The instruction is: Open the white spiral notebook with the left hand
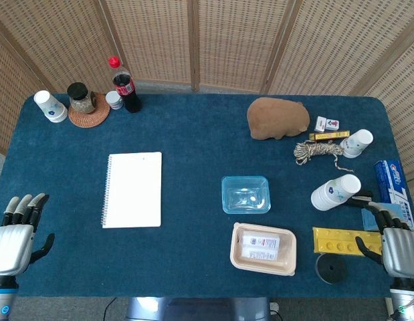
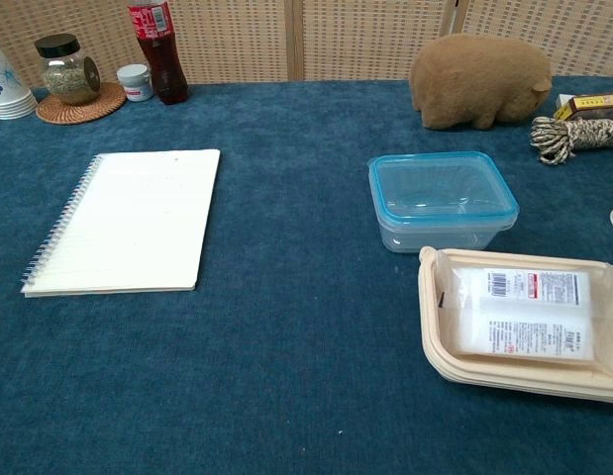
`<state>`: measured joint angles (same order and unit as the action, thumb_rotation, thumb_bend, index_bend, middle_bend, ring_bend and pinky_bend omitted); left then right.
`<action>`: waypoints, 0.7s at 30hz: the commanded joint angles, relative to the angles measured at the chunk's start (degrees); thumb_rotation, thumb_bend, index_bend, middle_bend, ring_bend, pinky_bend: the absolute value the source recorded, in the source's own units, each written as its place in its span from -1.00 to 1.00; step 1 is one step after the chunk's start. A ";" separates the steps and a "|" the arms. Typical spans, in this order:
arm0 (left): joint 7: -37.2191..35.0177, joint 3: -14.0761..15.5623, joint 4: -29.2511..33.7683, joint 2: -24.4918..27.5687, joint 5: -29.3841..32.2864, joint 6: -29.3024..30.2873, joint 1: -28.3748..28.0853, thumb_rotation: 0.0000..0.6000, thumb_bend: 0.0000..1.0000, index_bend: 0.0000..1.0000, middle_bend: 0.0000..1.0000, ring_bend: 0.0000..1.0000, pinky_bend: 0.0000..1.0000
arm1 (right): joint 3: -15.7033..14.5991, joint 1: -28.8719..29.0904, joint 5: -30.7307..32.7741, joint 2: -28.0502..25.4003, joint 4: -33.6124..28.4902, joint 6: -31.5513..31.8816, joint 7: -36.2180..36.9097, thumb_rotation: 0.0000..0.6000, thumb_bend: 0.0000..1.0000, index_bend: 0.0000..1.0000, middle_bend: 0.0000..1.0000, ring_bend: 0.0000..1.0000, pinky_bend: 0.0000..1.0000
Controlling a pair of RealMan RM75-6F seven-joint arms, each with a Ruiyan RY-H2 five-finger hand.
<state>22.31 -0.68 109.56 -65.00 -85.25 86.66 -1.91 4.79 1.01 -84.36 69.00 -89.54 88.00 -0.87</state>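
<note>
Left hand (image 1: 14,242) rests at the table's (image 1: 193,140) front left corner, fingers spread and holding nothing. White spiral notebook (image 1: 132,190) lies closed on the left half, apart from it.

- left hand (image 1: 13,244): low at near-left corner, back up, fingers (image 1: 25,207) straight and apart, holding nothing
- right hand (image 1: 397,247): near-right edge, back up, fingers (image 1: 387,217) loosely extended, empty

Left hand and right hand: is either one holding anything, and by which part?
Nothing is held. The left hand rests open at the table edge, apart from the closed notebook. The right hand is also empty.
</note>
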 commanded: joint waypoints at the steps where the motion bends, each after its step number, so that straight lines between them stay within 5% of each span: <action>1: 0.14 -0.09 -0.16 -0.17 0.26 -0.33 -0.21 1.00 -0.32 -0.80 -0.75 -0.85 -1.00 | 0.02 0.08 0.07 0.07 0.08 -0.16 -0.11 1.00 -0.42 -0.56 -0.52 -0.56 -0.32; 14: -0.89 0.65 0.19 1.25 -0.22 -1.97 -0.89 1.00 -0.32 -0.80 -0.75 -0.85 -1.00 | -0.11 -0.17 -0.01 0.12 -0.25 0.21 0.14 1.00 -0.42 -0.56 -0.52 -0.56 -0.32; 21: 2.20 -0.37 0.81 -0.08 1.69 -10.26 -6.18 1.00 -0.31 -0.87 -0.80 -0.87 -1.00 | -0.50 -1.29 0.22 -0.26 -0.26 1.22 0.85 1.00 -0.42 -0.56 -0.52 -0.56 -0.32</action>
<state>22.89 -0.58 110.04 -64.46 -84.62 79.05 -6.14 4.35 -0.19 -84.17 68.81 -89.80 89.13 -0.10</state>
